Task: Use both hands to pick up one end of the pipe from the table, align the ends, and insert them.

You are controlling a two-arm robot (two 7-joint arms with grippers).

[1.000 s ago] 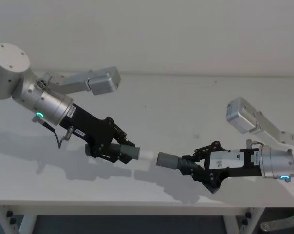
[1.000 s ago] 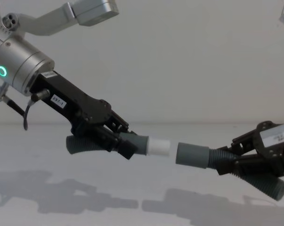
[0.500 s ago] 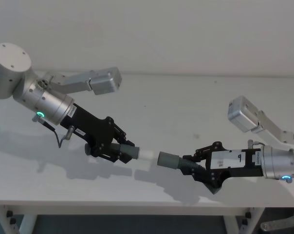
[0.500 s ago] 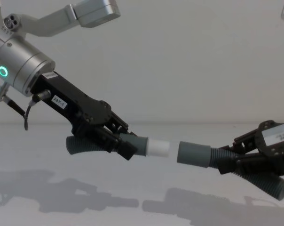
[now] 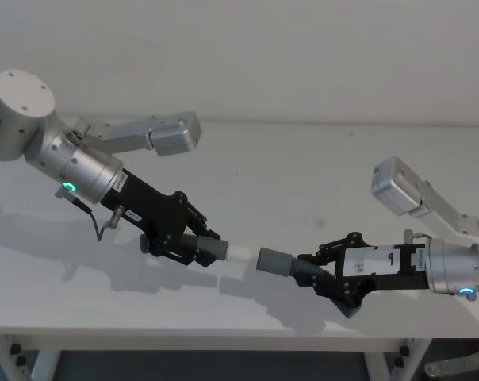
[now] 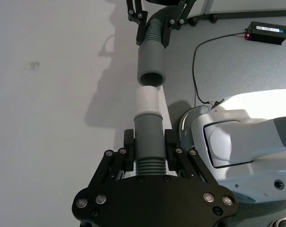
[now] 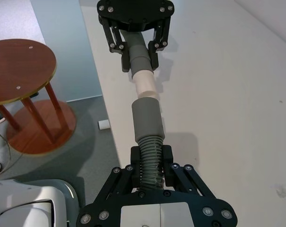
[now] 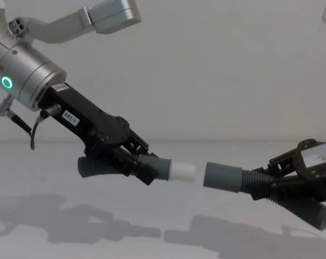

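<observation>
Pincer on my left grips the plug hose, my right pincer the socket hose, both above the worktop. White tip has crept nearer the socket collar; insertion is close.

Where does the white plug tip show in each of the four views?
Head view: white plug tip, centre, beyond the left gripper.
Left wrist view: tip mid-frame, facing the grey socket collar.
Right wrist view: tip above the collar.
Chest view: tip, centre.
Shared landmark: the socket collar, just short of the tip, apart.
</observation>
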